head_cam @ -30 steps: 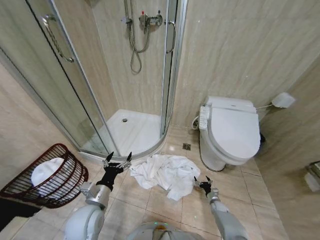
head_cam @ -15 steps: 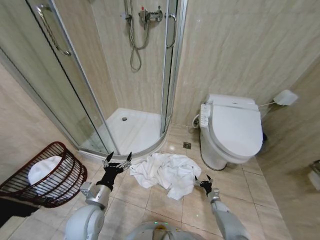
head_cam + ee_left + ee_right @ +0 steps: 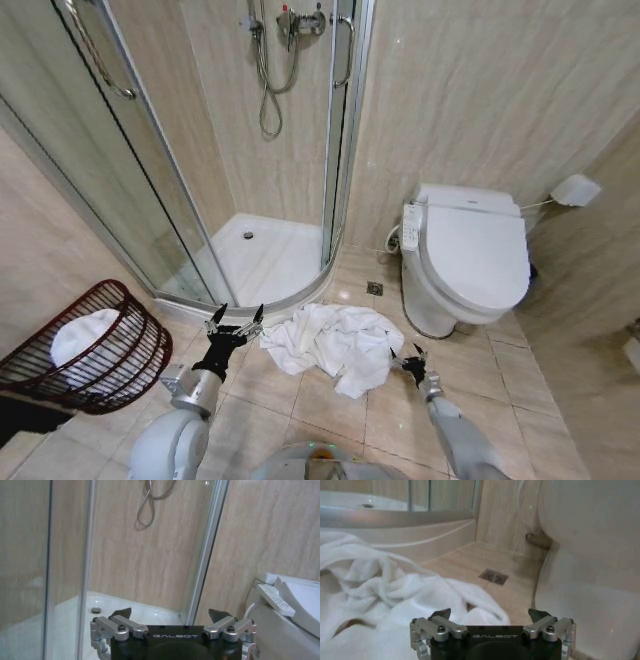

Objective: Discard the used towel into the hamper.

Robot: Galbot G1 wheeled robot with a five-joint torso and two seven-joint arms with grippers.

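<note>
The white towel (image 3: 335, 345) lies crumpled on the tiled floor (image 3: 330, 410), in front of the shower tray (image 3: 262, 262) and just beside the toilet (image 3: 470, 262). My right end effector (image 3: 413, 360) is low at the towel's right edge, and its fingers are spread wide with nothing between them. My left end effector (image 3: 236, 320) is near the towel's left edge, and it is wide open too and holds nothing. The hamper (image 3: 95, 350) sits on the floor to my far left, well apart from the towel, tipped so its mouth faces up and toward me. Something white (image 3: 85, 335) is already inside it. A small drain (image 3: 373, 289) is in the floor near the toilet.
</note>
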